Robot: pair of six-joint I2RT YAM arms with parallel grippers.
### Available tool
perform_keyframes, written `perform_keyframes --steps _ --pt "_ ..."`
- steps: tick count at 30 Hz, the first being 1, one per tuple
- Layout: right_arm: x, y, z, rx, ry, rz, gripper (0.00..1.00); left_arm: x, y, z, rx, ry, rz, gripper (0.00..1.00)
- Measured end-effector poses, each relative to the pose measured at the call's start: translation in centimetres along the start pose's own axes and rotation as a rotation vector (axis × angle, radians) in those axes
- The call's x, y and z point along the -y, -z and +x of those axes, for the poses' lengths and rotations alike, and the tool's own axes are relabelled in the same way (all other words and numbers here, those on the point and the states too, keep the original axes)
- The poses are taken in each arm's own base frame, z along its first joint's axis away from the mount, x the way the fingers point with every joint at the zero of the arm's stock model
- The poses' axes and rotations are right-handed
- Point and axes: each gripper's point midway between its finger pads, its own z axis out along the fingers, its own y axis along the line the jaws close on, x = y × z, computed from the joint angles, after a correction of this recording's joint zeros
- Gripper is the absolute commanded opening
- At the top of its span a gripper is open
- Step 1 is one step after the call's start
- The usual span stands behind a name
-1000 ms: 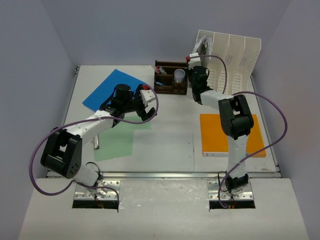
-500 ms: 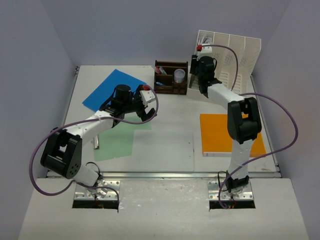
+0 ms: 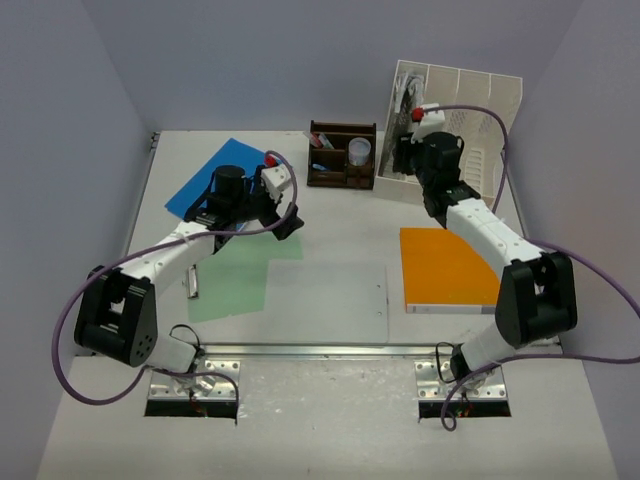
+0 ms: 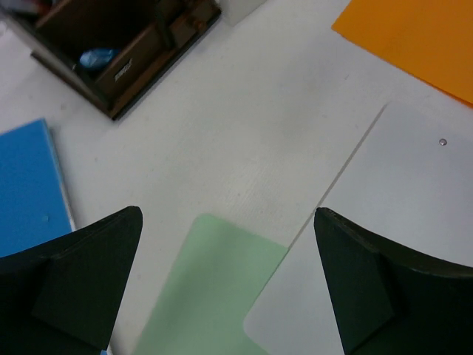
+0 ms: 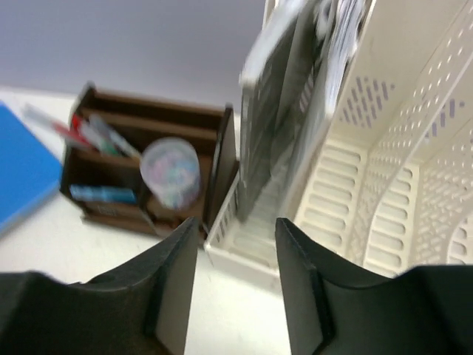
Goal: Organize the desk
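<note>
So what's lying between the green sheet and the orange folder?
A pale white sheet lies flat there, touching the green sheet, just short of the orange folder; overhead view.

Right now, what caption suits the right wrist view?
Open right gripper faces the white file rack, papers in its leftmost slot, wooden pen organizer beside it.

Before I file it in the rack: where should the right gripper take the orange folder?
Probably the left edge of the orange folder, coming in low from the bare desk beside it: it lies flat, so only an edge offers purchase, and that one is free.
</note>
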Motion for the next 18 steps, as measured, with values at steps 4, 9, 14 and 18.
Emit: perform_keyframes --steps 4,9,14,18 --pt "-0.1 2.5 4.8 -0.135 0.097 -0.069 0.72 -3.3 2.5 0.7 -0.029 0.206 -0.104 1.00" --pt "-0.1 6.4 7.7 -0.295 0.136 -0.173 0.72 -4.0 5.6 0.4 -0.038 0.287 -0.167 0.99" --pt "2.9 10.3 10.7 -0.472 0.146 -0.190 0.64 -0.1 7.0 0.6 0.007 0.311 -0.083 0.94" --pt "7.4 14.4 15.2 -0.648 0.049 -0.125 0.64 4.7 6.0 2.5 -0.009 0.389 0.040 0.92"
